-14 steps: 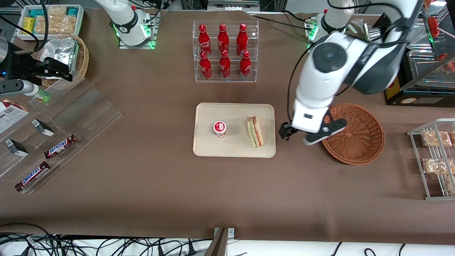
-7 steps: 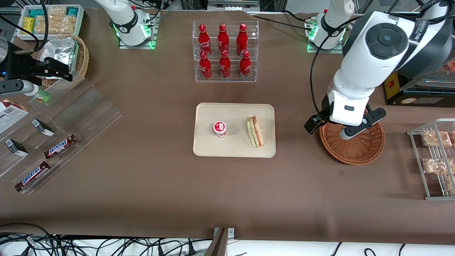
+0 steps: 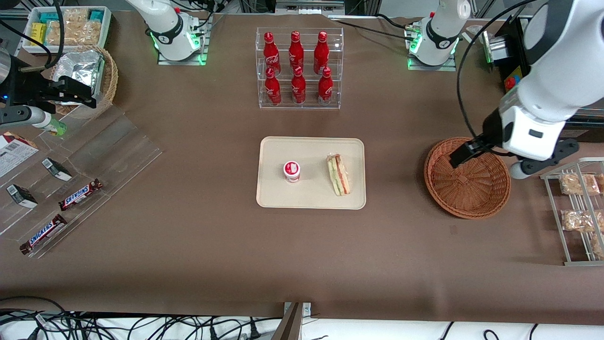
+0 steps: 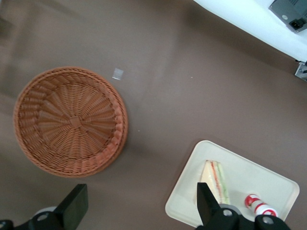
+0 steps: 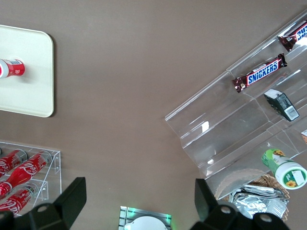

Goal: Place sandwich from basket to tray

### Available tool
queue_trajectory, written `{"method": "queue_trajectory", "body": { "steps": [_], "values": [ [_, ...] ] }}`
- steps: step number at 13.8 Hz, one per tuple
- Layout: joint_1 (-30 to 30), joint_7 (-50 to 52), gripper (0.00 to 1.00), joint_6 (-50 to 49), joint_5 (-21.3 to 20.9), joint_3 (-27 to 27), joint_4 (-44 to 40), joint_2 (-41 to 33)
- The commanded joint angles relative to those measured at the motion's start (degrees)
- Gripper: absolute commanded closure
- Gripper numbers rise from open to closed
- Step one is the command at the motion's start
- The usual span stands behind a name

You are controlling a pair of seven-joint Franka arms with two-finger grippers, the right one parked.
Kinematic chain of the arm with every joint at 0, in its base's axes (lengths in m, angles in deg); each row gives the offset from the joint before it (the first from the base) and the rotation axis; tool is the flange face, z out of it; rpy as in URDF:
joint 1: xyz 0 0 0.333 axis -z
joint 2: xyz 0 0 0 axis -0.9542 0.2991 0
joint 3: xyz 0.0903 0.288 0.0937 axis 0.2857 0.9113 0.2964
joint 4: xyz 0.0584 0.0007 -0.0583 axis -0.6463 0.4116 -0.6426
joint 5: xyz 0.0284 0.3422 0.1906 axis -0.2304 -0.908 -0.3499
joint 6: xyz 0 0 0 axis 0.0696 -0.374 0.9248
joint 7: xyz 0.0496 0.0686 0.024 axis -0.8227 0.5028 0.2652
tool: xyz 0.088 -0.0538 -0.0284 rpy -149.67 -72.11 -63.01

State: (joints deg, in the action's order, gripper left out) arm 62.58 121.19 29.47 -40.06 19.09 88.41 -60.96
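The sandwich (image 3: 338, 174), a wrapped triangular wedge with red and green filling, lies on the cream tray (image 3: 311, 196) beside a small red-and-white cup (image 3: 292, 171). It also shows in the left wrist view (image 4: 217, 178) on the tray (image 4: 187, 201). The round reddish-brown wicker basket (image 3: 467, 203) holds nothing and also shows in the left wrist view (image 4: 72, 122). My left gripper (image 3: 488, 158) hangs high over the basket's edge toward the working arm's end of the table. It is open and empty, with its fingers (image 4: 74, 207) wide apart.
A clear rack of red bottles (image 3: 298, 68) stands farther from the front camera than the tray. A wire rack with snack packets (image 3: 578, 208) stands beside the basket. Clear shelves with chocolate bars (image 3: 71, 198) and a tan foil-lined basket (image 3: 87, 75) lie toward the parked arm's end.
My left gripper has swung from beside the tray across the basket toward the working arm's end and risen. The sandwich has stayed on the tray.
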Motion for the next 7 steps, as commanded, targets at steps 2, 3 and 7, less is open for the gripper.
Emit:
{"method": "queue_trajectory", "body": {
  "steps": [2, 3, 7],
  "values": [
    [0.96, -15.46, 0.0, -4.15, 2.98, 6.75, 1.17, -3.18],
    [0.96, -21.25, 0.0, -5.29, 2.9, 7.37, 1.08, -3.36],
    [1.05, -37.36, 0.0, -7.59, 2.54, 11.06, 1.35, -4.68]
  ]
}}
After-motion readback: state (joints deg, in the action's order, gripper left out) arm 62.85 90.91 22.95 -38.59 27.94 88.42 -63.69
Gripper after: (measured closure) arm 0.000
